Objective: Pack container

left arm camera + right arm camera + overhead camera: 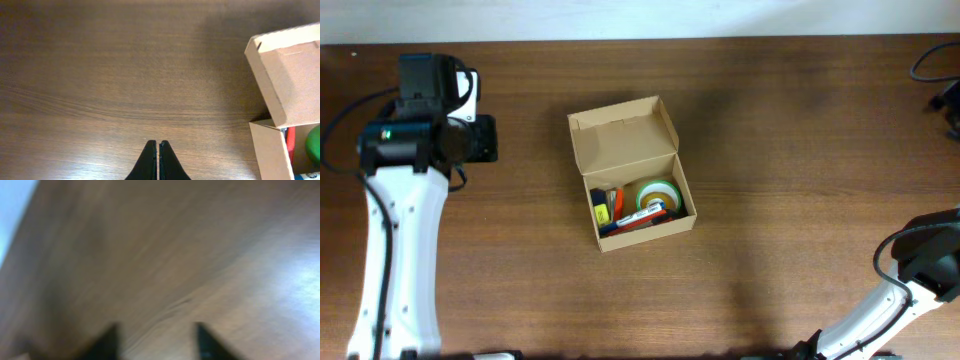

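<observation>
Two grippers hold nothing: left gripper (pixel 158 159), fingers pressed together, over bare table (pixel 100 75) at the box's (pixel 642 233) ten o'clock; right gripper (pixel 156 330), blurred, fingers apart, at three o'clock. Box sits mid-table, lid (pixel 625 135) open, tape roll (pixel 658 192) and pens (pixel 616 205) inside.

The table (pixel 770 150) is dark brown wood with a fine, streaky grain. The container (pixel 623 135) is plain tan-brown cardboard. Its contents are bright: a pale green and white tape roll (pixel 658 192), a yellow item (pixel 603 212) and red-orange pens (pixel 638 224). The left arm (pixel 400 240) is white with black joints, and the left gripper (pixel 158 159) is black.
</observation>
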{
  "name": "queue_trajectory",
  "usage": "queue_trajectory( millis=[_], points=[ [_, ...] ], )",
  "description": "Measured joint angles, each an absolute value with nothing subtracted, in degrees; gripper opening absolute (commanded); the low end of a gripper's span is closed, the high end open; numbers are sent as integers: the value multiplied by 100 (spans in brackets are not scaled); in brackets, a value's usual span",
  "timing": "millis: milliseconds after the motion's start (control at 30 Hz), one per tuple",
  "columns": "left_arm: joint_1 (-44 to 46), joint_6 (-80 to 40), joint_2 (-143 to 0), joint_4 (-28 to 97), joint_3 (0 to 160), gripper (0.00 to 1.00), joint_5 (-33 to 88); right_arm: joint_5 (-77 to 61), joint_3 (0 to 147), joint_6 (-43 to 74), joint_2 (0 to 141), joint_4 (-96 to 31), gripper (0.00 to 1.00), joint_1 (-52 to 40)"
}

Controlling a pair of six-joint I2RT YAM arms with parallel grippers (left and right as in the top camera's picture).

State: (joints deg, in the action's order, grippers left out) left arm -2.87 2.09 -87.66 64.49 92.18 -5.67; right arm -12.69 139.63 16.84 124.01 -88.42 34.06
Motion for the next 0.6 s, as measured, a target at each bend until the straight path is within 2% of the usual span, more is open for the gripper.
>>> queue_trajectory(
  millis=[167, 300, 400, 600],
  points=[
    [-331, 178, -9109, 6399, 9218, 2, -395, -1863, 13963, 1297, 12401, -9343, 4, 3221],
    [-331, 165, -9172, 6431, 9218, 2, -294, -1785, 13963, 1068, 12401, -9692, 4, 2609],
    [-331, 165, -9172, 6499, 9218, 2, -266, -1601, 13963, 1007, 12372, -9697, 4, 1918],
    [-331, 169, -9172, 6506, 9218, 2, -196, -1028, 13725, 945, 12014, -9684, 4, -32]
  ],
)
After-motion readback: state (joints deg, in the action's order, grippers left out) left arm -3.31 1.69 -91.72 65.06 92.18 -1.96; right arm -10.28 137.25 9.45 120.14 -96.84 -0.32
